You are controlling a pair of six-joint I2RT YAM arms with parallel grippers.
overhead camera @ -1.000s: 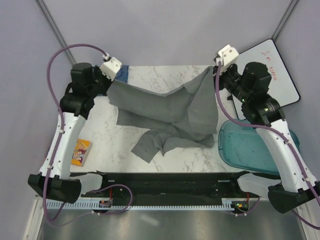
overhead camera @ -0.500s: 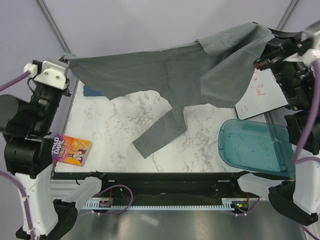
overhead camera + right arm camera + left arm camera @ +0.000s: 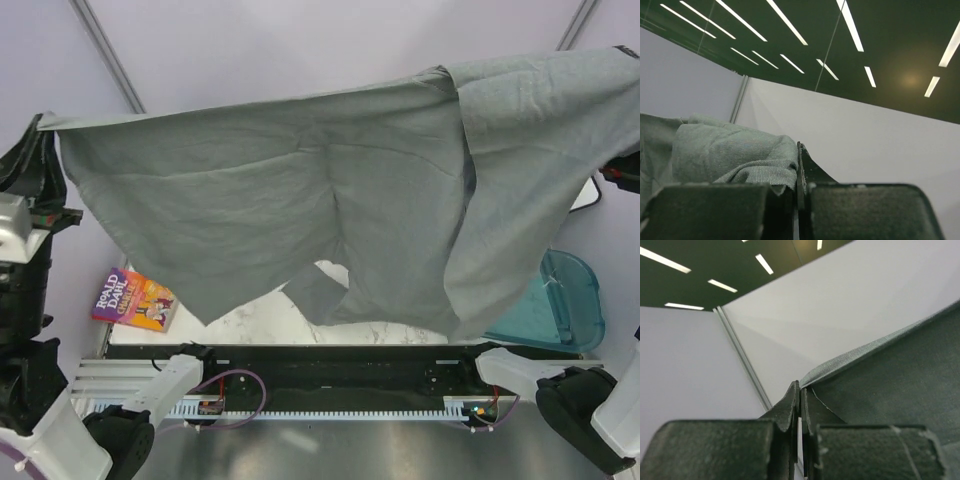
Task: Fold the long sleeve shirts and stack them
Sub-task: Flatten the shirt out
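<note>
The plain mid-grey shirt (image 3: pixel 300 190) hangs spread wide in the air above the table, close to the top camera, with one part folded over at the right. My left gripper (image 3: pixel 36 132) is shut on its upper left corner; the left wrist view shows the closed gripper (image 3: pixel 801 391) pinching the cloth edge (image 3: pixel 900 385). My right gripper (image 3: pixel 798 150) is shut on bunched grey cloth (image 3: pixel 730 150); in the top view it is hidden behind the shirt at the upper right. The blue checked shirt is out of view.
A colourful paperback book (image 3: pixel 135 298) lies at the table's left near corner. A teal plastic bin (image 3: pixel 560 305) sits at the right. A strip of the marble table (image 3: pixel 270 325) shows below the hanging cloth. A whiteboard corner (image 3: pixel 588 192) peeks out at the right.
Both arms have risen and moved apart, lifting the grey shirt off the table and stretching it wide. Its lower end has come up off the marble.
</note>
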